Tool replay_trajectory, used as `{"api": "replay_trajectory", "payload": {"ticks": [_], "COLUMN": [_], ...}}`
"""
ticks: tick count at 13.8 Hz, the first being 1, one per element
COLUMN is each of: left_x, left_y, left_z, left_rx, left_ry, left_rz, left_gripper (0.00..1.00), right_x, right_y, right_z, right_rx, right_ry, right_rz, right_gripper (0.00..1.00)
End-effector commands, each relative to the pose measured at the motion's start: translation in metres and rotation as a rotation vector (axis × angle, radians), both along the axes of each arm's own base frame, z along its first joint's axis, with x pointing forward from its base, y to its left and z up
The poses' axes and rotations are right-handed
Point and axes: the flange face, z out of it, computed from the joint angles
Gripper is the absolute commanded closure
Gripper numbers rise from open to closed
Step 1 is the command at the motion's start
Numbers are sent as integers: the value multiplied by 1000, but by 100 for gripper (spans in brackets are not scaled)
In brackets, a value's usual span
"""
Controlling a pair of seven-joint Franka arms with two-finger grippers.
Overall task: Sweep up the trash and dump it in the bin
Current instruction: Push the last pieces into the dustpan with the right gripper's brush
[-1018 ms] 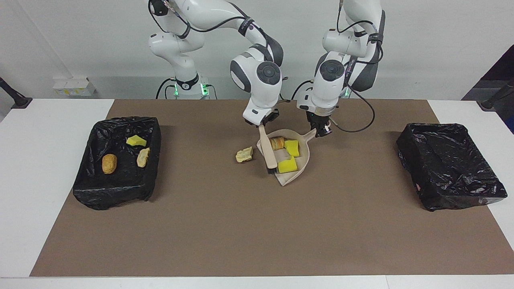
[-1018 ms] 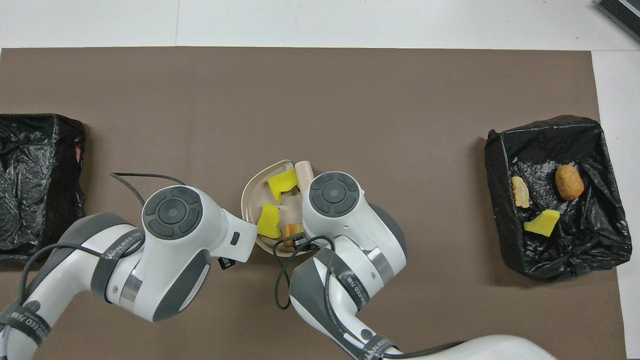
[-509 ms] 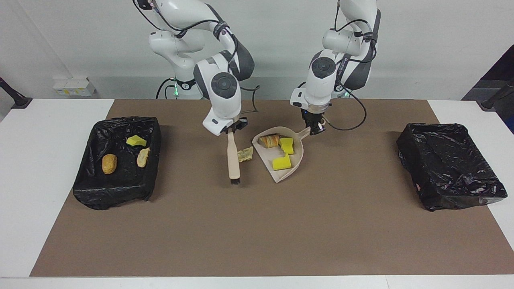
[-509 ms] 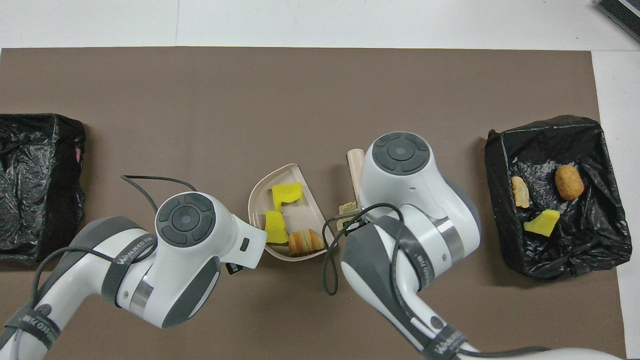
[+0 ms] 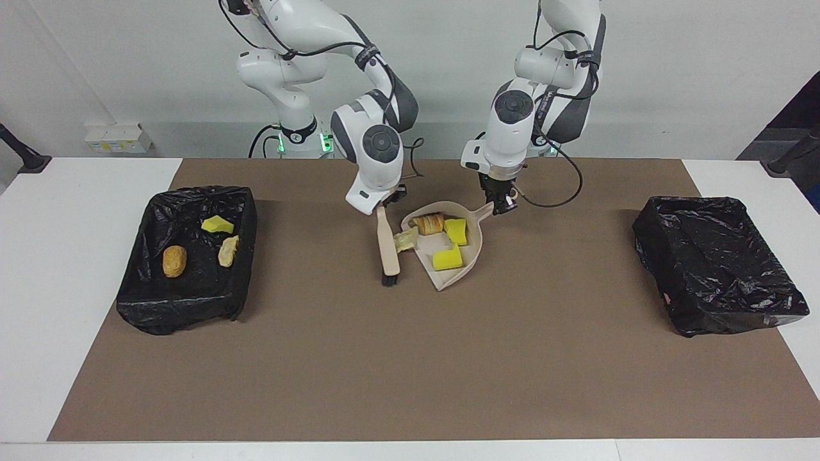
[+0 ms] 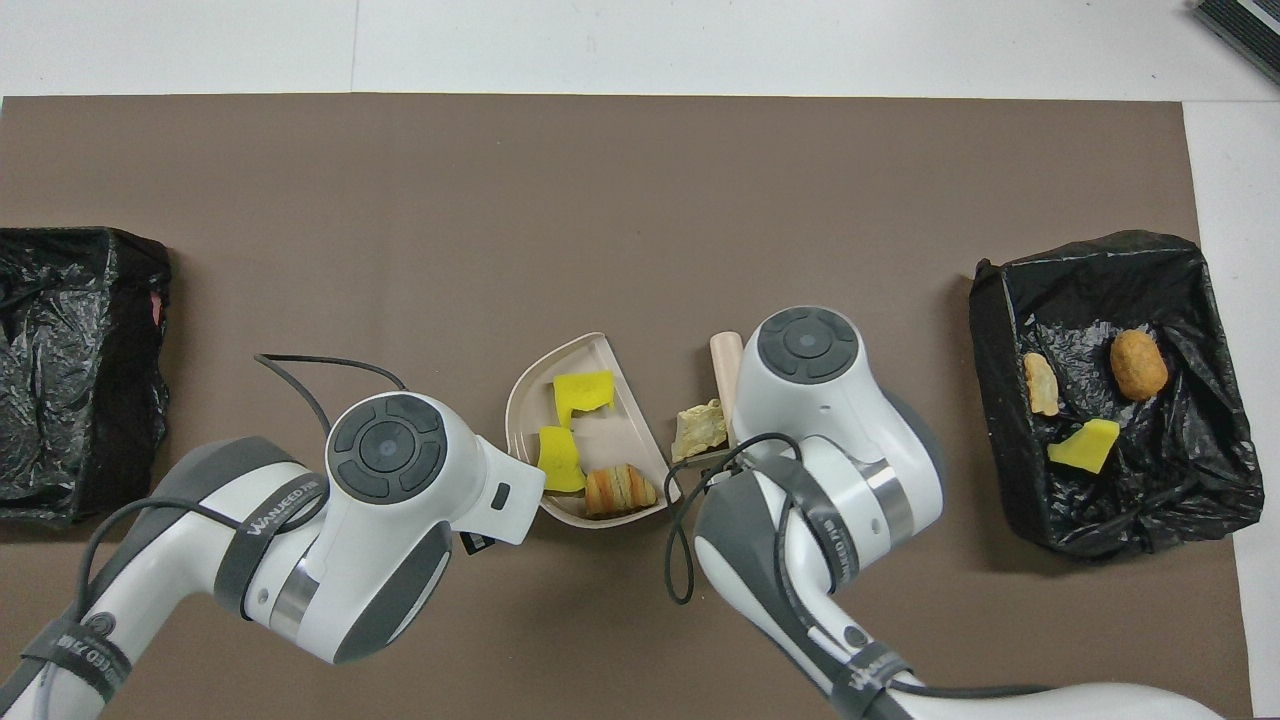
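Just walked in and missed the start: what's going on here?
The right claw holds a brush beside a pale scrap at the mouth of the dustpan, which the left claw holds by its handle. Three scraps sit in the pan, and three lie in the black bin at the right arm's end.

Only one legible marking: "WANJEED" printed in white on the dark grey band (image 6: 262, 505) around the left arm's forearm, overhead view, followed by smaller characters too fine to read. A similar white print on the dark band (image 6: 868, 668) of the right arm, near the bottom edge of the same view, too slanted to make out. White lettering also on the left arm's dark band (image 5: 549, 105) in the facing view, illegible. No labels readable elsewhere.
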Motion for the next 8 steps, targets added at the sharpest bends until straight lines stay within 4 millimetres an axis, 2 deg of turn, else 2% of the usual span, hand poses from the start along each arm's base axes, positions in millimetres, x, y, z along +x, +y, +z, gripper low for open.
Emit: {"api": "replay_trajectory", "payload": {"ticks": [1,2,4,6,8], "left_x": [-7,-6,-3,-2,1], "left_y": [4,6,5,6,10], "left_z": [1,1,1,1,8], "left_rx": [-2,-1,-2,-5,-13], "left_ry": [0,0,-14,-17,-28], "left_rz": [12,23,85,98,113], "left_gripper": [100,100,100,100,100], "right_x": [-19,-23,-22,-20,-29], "right_y": [23,27,21,23,24], "right_z": [13,16,20,42,61], "right_rx": [47,52,34,33,8], "right_ry": [-10,0,30,20,8], "right_rz": [21,22,17,-12,-47], "right_gripper": [100,100,100,100,100]}}
